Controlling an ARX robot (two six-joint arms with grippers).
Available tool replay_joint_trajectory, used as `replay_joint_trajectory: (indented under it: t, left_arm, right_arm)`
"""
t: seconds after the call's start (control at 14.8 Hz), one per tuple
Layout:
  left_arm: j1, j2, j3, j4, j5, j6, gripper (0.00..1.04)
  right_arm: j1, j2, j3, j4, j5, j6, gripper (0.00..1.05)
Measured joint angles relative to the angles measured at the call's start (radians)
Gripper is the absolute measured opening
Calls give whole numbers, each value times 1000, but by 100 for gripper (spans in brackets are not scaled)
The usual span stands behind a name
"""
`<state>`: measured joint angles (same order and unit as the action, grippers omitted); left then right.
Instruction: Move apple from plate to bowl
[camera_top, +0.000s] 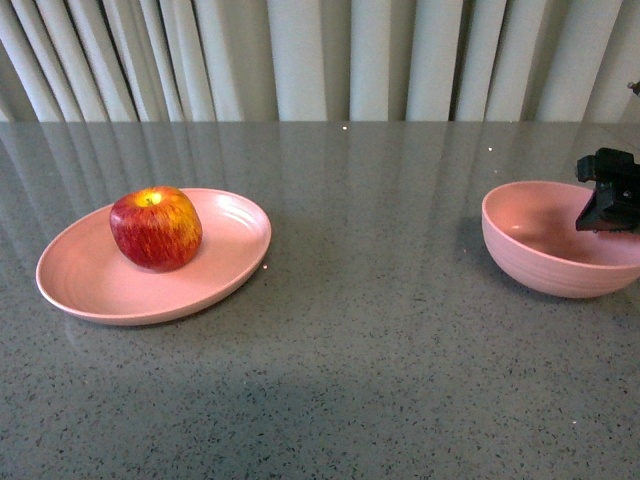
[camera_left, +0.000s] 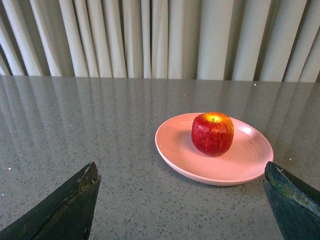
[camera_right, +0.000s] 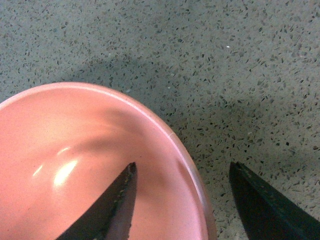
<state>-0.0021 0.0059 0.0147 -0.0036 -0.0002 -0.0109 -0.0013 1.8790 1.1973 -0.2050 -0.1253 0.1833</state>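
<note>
The apple (camera_left: 212, 134) sits stem-up on the plate (camera_left: 175, 146), straight ahead of the wide-open, empty left end effector (camera_left: 181, 169), which I judge nearer than the open right end effector (camera_right: 183, 169) straddling the bowl (camera_right: 75, 125) rim.

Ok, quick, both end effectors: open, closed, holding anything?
Left end effector: open, empty; apple sits on the plate ahead.
Right end effector: open, empty, straddling the bowl rim.
</note>
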Motion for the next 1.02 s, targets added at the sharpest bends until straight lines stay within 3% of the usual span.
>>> replay_joint_trajectory:
  t: [0.2, 0.27, 0.61, 1.02]
  left_arm:
    - [0, 0, 0, 0, 0, 0, 98]
    - [0, 0, 0, 0, 0, 0, 98]
    - [0, 0, 0, 0, 0, 0, 98]
    - [0, 0, 0, 0, 0, 0, 98]
  right_arm:
    - [-15, 0, 0, -5, -11, 8, 13]
    - [-21, -1, 1, -10, -24, 13, 3]
    - [-4, -90, 57, -58, -55, 23, 3]
    - [264, -33, 200, -102, 8, 24, 3]
